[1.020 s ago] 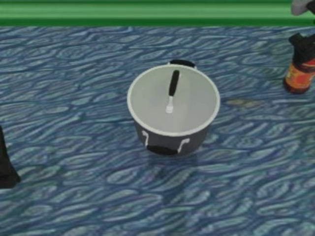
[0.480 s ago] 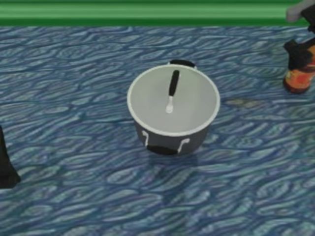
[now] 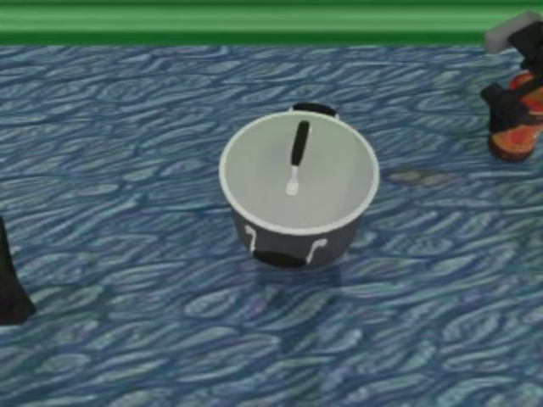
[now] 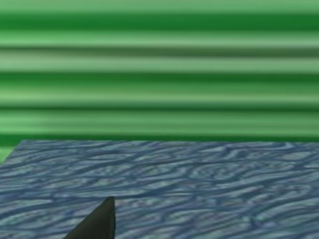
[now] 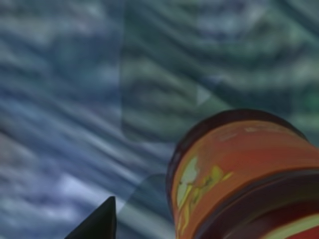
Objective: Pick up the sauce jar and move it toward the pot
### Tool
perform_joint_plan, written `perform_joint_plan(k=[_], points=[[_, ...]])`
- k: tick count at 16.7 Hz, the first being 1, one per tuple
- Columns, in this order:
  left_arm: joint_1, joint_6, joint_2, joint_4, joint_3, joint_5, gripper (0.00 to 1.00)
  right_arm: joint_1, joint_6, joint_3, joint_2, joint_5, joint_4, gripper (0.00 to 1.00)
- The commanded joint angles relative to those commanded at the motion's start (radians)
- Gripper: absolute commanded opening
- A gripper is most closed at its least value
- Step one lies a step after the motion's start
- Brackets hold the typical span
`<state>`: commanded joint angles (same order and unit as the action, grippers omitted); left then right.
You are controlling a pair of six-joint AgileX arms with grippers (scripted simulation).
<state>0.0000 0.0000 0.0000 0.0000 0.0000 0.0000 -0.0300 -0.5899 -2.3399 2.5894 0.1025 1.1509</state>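
Your right gripper (image 3: pixel 512 103) is open at the sauce jar (image 3: pixel 519 136), upright, far right of the pot (image 3: pixel 299 191). The top and right wrist views show its label (image 5: pixel 199 181). Left pincer: empty.

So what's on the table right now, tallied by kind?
Pots: 1, the pot, lid on, mid-table.
Jars: 1, the jar, upright at the right edge, with the right pincer at it.
Total: 2.
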Motion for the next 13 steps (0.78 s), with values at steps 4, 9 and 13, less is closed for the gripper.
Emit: perform_joint_plan(k=[4,9,13], points=[[0.000,0.000,0.000,0.000,0.000,0.000,1.00,0.000,0.000,0.000,0.000,0.000,0.000,0.62],[0.000,0.000,0.000,0.000,0.000,0.000,1.00,0.000,0.000,0.000,0.000,0.000,0.000,0.25],[0.000,0.000,0.000,0.000,0.000,0.000,1.00,0.000,0.000,0.000,0.000,0.000,0.000,0.00]])
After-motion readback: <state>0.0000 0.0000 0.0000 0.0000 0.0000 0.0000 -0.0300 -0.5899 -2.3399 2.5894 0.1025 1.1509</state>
